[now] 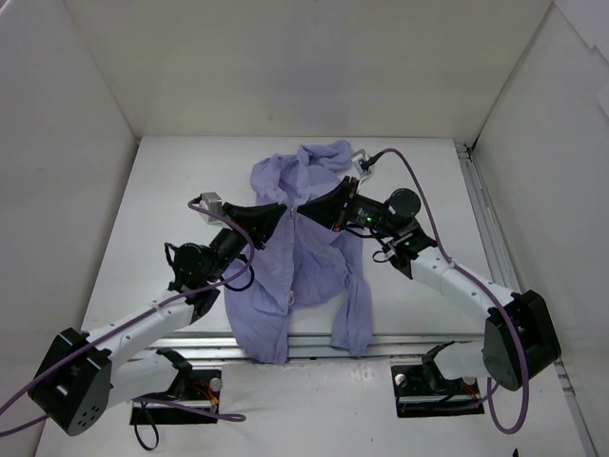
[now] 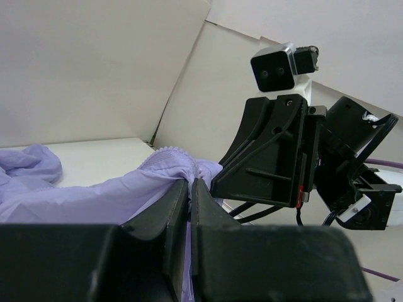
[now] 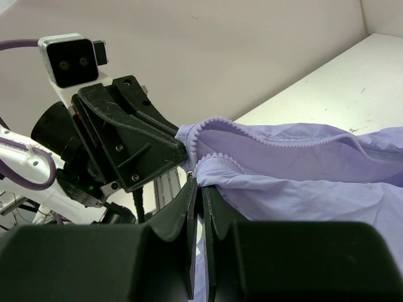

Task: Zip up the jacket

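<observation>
jacket [image 1: 306, 267]: thin lavender garment, rumpled, lying in the middle of the white table [image 1: 428, 181], upper end toward the far wall, front facing up
near end of the jacket: the hem and one sleeve [image 1: 354, 314] trail over the metal rail [image 1: 419, 335] at the table's near edge
front opening: runs down the middle of the garment; in the right wrist view two rows of zip teeth [image 3: 221, 121] stand apart near the top, one arching above the other
left gripper [image 1: 285, 211]: reaches in from the left over the upper chest; jaws pressed together with a fold of lavender cloth pinched in the slit between its fingers [image 2: 173, 214]
right gripper [image 1: 306, 208]: reaches in from the right; jaws likewise closed, nipping the fabric edge just under the lower row of teeth
between the grippers: the two tips almost meet at the front opening, and the pinched cloth is held up there high above the table
zip slider: cannot tell where it is; a pale glint at the right gripper's tips is too small to name
cables [image 1: 433, 228]: purple, looping off each arm above the table
</observation>
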